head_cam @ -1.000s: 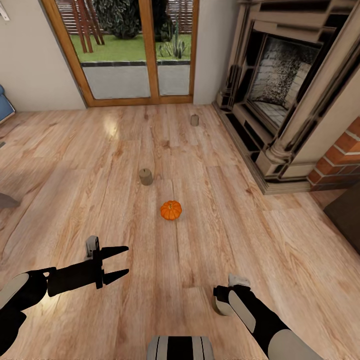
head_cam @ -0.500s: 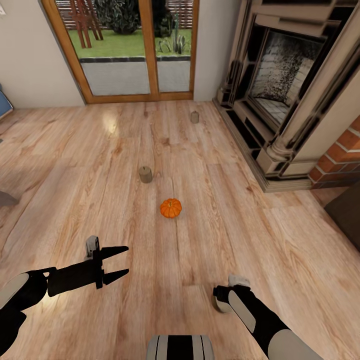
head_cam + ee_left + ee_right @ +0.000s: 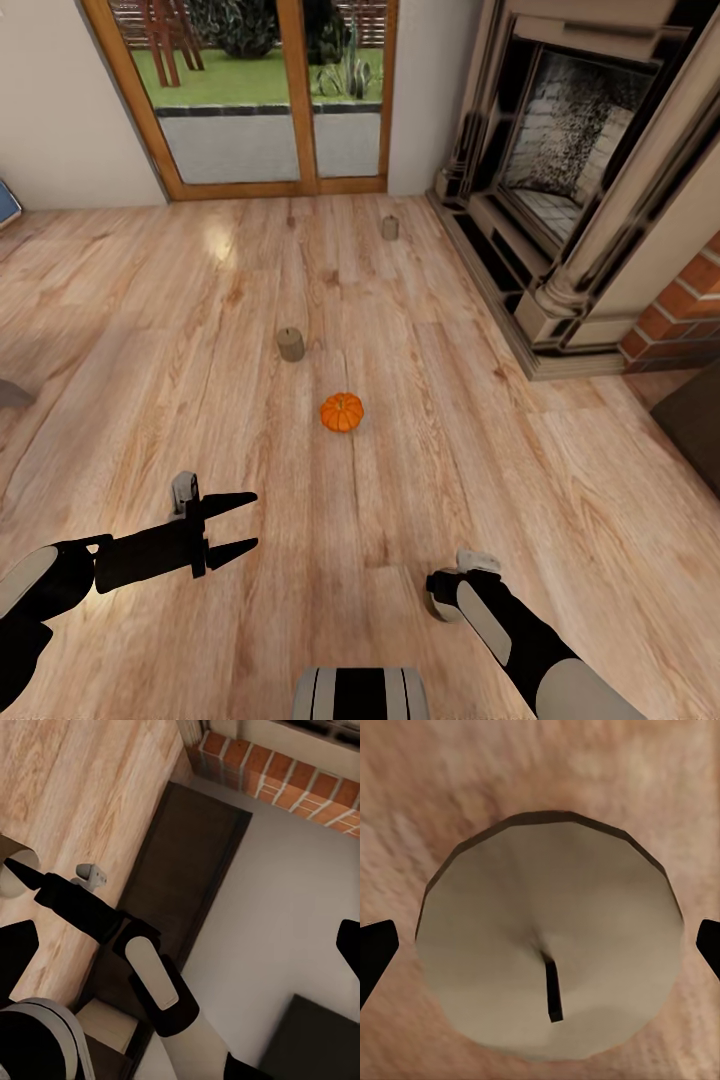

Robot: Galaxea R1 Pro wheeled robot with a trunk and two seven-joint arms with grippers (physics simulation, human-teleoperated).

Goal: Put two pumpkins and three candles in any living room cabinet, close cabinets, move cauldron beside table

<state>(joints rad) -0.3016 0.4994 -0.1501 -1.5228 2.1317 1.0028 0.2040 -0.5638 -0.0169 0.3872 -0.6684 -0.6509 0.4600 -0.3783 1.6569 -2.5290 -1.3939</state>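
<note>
1. Reaching in from the lower left of the head view, the left gripper (image 3: pixel 243 522) hangs above the wooden floor (image 3: pixel 150 300) with its two black fingers spread well apart and nothing between them.
2. Left of centre in that view, one candle (image 3: pixel 291 344) stands upright on the floor.
3. Just below and to the right of it, near the middle of the frame, sits a pumpkin (image 3: pixel 342 412), apart from the candle.
4. Higher up, right of centre, a second candle (image 3: pixel 390 228) stands near the fireplace (image 3: pixel 570 180), with the glass door (image 3: pixel 270 90) in the top left.
5. At the lower right, the right gripper (image 3: pixel 447 603) points down at a third candle (image 3: pixel 551 956). In the right wrist view its top with a dark wick lies between the fingertips (image 3: pixel 375 952) at both edges; whether they press it I cannot tell.
6. At the right edge of the head view shows a dark cabinet (image 3: pixel 695 425).
</note>
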